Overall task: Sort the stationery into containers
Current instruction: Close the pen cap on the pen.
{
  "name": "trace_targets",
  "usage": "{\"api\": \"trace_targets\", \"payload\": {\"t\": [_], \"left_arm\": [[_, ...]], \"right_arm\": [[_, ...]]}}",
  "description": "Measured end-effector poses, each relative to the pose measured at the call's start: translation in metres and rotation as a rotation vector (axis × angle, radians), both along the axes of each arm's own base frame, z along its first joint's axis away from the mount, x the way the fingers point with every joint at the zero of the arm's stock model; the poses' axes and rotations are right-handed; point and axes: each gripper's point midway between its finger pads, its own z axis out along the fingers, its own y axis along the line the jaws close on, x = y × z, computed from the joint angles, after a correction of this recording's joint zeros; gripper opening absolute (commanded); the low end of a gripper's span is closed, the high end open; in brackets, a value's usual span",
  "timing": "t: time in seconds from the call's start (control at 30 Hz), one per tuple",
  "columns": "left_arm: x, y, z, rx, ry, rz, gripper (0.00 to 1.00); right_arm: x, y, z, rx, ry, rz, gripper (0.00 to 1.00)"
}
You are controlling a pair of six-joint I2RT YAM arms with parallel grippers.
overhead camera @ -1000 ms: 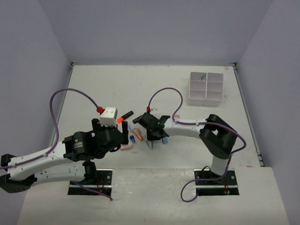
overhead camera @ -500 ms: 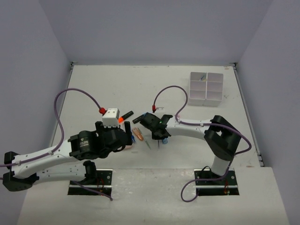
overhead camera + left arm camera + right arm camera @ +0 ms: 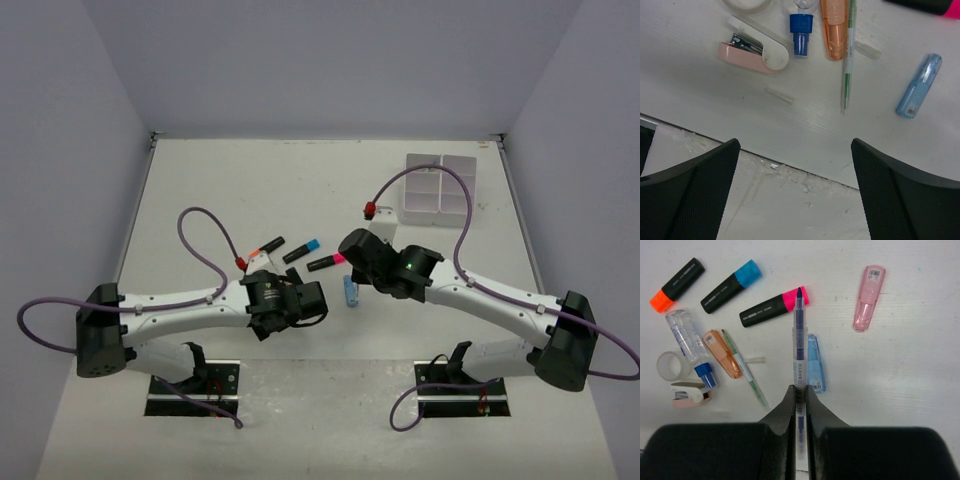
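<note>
My right gripper (image 3: 799, 389) is shut on a thin blue pen (image 3: 799, 335) and holds it above the pile; in the top view it (image 3: 356, 250) hangs over the table's middle. Below lie orange (image 3: 677, 284), blue (image 3: 731, 286) and pink (image 3: 774, 306) capped black highlighters, a pink piece (image 3: 869, 297), a blue piece (image 3: 816, 365), a copper piece (image 3: 721, 353), a green pen (image 3: 745, 369) and a tape roll (image 3: 671, 365). My left gripper (image 3: 797, 195) is open and empty over the table's near edge, short of the items. The white organiser box (image 3: 438, 190) stands far right.
A pink and white stapler (image 3: 752, 50) and a clear bottle with a blue cap (image 3: 801, 32) lie at the pile's left end. The table's near edge (image 3: 790, 167) runs under my left gripper. Purple cables loop above both arms.
My right gripper has risen off the pile with the blue pen and shifted right. My left arm has stretched out low to the right, its gripper now near the table's front edge.
</note>
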Motion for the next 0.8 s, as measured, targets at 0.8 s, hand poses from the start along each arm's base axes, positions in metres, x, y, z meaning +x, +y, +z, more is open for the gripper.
{"api": "trace_targets", "payload": {"t": [0.8], "left_arm": [[0.023,0.0,-0.069,0.08,0.115,0.242,0.5]], "right_arm": [[-0.017,-0.031,-0.015,-0.021,-0.01,0.011,0.0]]}}
